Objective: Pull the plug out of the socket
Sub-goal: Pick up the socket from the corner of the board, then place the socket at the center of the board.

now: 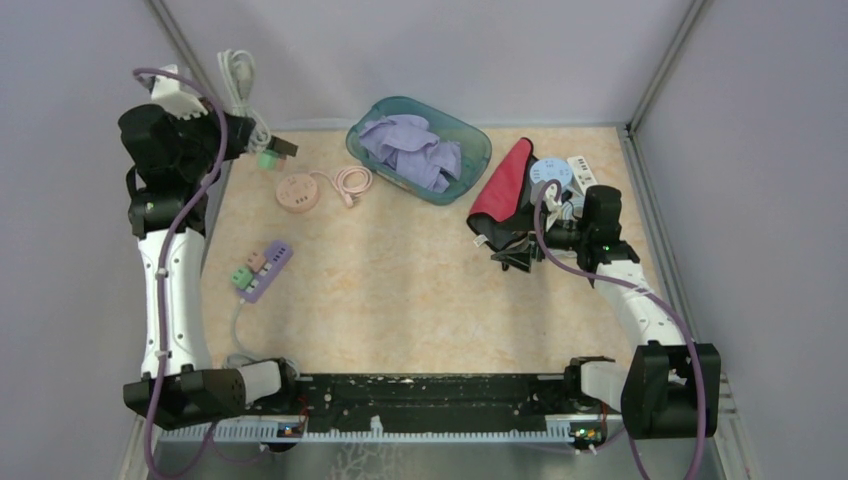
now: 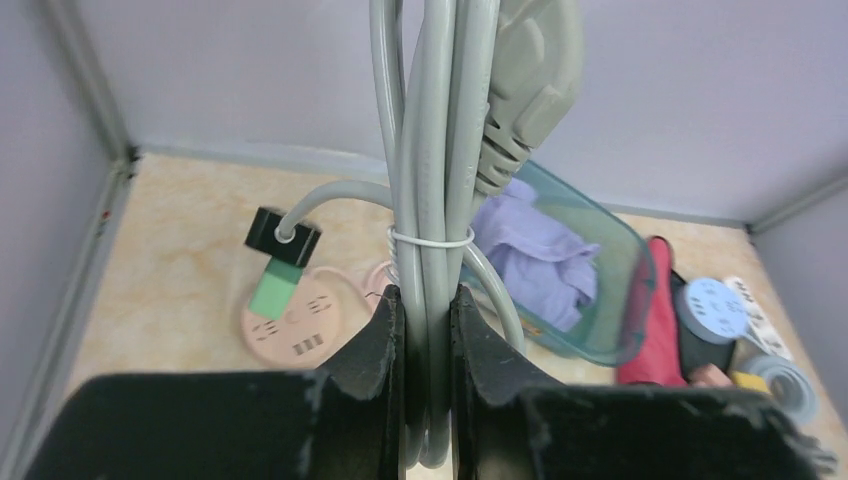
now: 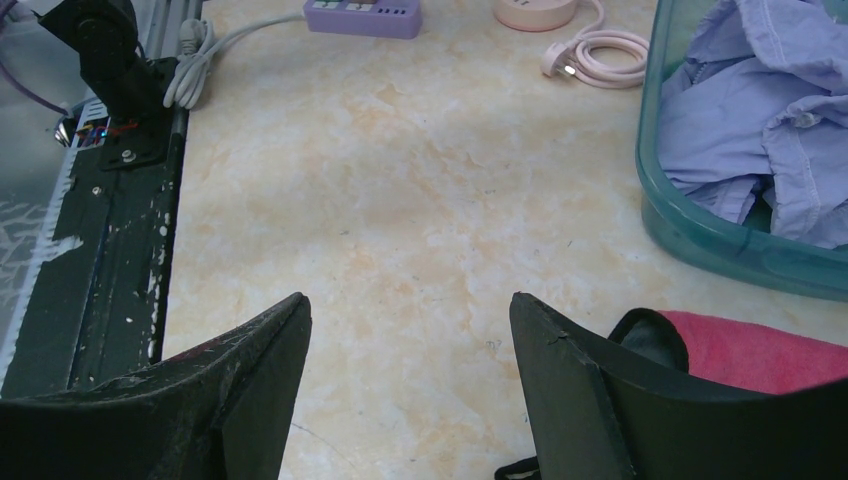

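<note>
- Two grippers show on my screens, and they stand very differently.
- Left gripper (image 2: 428, 305): I have it raised high at the far-left corner. Its fingers are pressed together on a grey cable bundle (image 2: 430, 180) that runs upright between them. A thin white tie (image 2: 430, 240) binds the strands just above the fingertips.
- A grey moulded plug (image 2: 530, 80) sits against the top of that bundle in my left wrist view.
- One strand curves off to the black socket block, which has a green plug in it.
- From overhead, the black socket block hangs in the air beside the left gripper, apart from the pink round socket (image 1: 298, 192) lying on the table (image 1: 420, 290). In the wrist view the green plug overlaps the pink socket's face, so I judge the gap from overhead only.
- A pink coiled cord (image 1: 352, 182) lies just right of the pink socket.
- Right gripper (image 3: 408, 310): its fingers are spread wide with nothing between them, low over the table, and a red cloth (image 3: 770, 355) lies at its right finger.
- A teal basket (image 1: 478, 150) of lavender clothes (image 1: 410, 145) sits at the far middle.
- A purple power strip (image 1: 268, 268) lies near the left arm, with a small green plug (image 1: 240, 277) and a small pink plug (image 1: 257, 262) in it.
</note>
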Robot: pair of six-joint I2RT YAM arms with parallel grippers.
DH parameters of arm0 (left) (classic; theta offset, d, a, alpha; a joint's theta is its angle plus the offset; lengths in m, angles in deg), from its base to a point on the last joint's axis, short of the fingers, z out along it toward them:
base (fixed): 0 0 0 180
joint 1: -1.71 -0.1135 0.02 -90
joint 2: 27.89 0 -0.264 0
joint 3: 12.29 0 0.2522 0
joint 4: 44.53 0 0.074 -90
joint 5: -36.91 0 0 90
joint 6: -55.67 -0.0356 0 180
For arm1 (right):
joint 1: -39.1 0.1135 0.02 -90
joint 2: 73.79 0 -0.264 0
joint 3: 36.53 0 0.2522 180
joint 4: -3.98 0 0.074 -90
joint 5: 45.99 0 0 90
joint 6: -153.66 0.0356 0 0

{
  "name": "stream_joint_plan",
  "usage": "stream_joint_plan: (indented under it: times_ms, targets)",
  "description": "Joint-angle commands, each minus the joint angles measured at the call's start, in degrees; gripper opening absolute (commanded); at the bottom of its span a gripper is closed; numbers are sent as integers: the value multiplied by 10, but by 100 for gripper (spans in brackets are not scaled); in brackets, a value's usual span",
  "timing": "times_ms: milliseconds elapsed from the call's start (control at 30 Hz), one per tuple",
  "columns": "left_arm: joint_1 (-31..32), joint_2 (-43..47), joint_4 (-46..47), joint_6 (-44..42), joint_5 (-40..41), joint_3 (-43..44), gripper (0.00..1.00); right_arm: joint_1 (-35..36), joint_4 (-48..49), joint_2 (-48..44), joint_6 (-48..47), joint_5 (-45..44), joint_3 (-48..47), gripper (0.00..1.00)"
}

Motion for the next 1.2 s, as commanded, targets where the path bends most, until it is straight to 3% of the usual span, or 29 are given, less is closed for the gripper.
stream_joint_plan:
  times_ms: [0, 167, 300, 500, 800, 1167]
  targets:
    - [75, 1, 37, -4, -41, 60, 0, 5, 13, -6, -10, 12, -13, 73]
    - [172, -18, 12, -19, -32, 111, 0, 5, 14, -6, -10, 11, -13, 73]
    - [224, -24, 18, -4, -74, 118, 0, 5, 13, -6, -11, 10, -14, 76]
    - [263, -4, 74, 19, -199, 58, 0, 5, -1, -7, -20, 10, -21, 77]
    - [328, 19, 112, 46, -294, -9, 0, -2, -1, -15, -26, 8, -21, 77]
    - [368, 2, -7, -34, -258, 38, 0, -17, -2, -18, -24, 13, -22, 77]
